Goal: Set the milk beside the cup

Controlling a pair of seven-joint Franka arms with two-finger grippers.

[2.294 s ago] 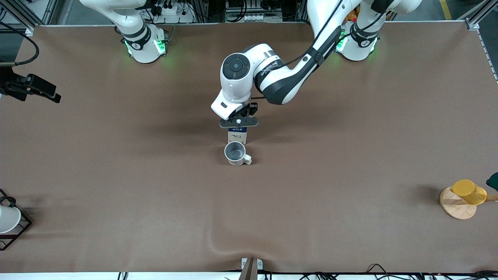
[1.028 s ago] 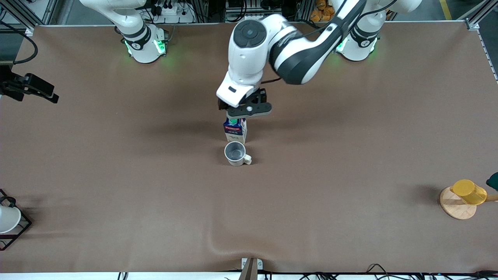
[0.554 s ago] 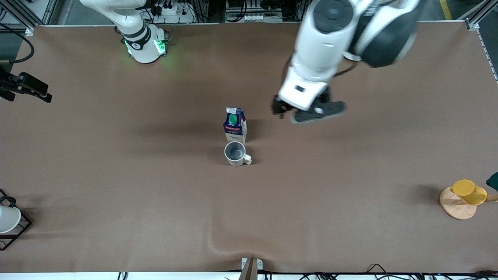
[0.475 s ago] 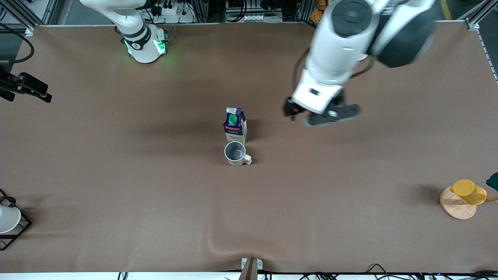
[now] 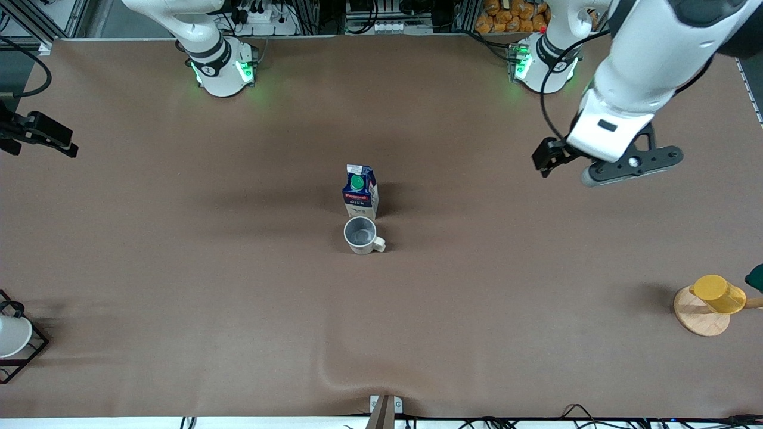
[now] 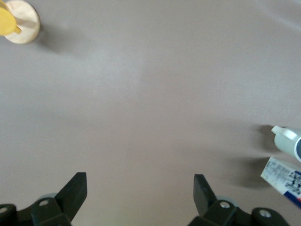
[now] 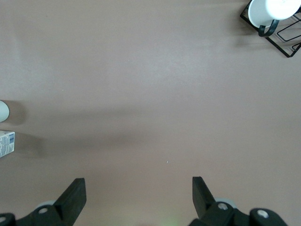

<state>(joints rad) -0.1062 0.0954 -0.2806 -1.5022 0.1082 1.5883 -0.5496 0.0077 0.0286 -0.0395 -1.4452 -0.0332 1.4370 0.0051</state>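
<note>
The right gripper (image 7: 136,197) is waiting over bare bench (image 5: 179,286) near the right arm's end, its fingers standing wide apart and holding nothing; the white cup in its black wire rack (image 7: 277,21) is sitting well away from it.

At mid-bench the milk carton (image 5: 360,193) is standing upright, with the cream mug (image 5: 361,235) sitting just beside it, nearer to the front camera, handle pointing toward the left arm's end. Whether the two are touching cannot be told. The placement is looking done.

The carton is probably light and thin-walled, so a hard squeeze would likely dent it. Its flat white sides should be offering the surest hold, taken across the body below the sloped gable; the round green cap (image 5: 356,182) is too small and smooth to pinch. Being tall and narrow, it may tip if nudged.

The left gripper (image 5: 602,167) is hanging over open bench toward the left arm's end, fingers spread wide and empty, well apart from carton and mug. The yellow cup on its wooden disc (image 5: 712,301) is sitting near the bench's edge.
</note>
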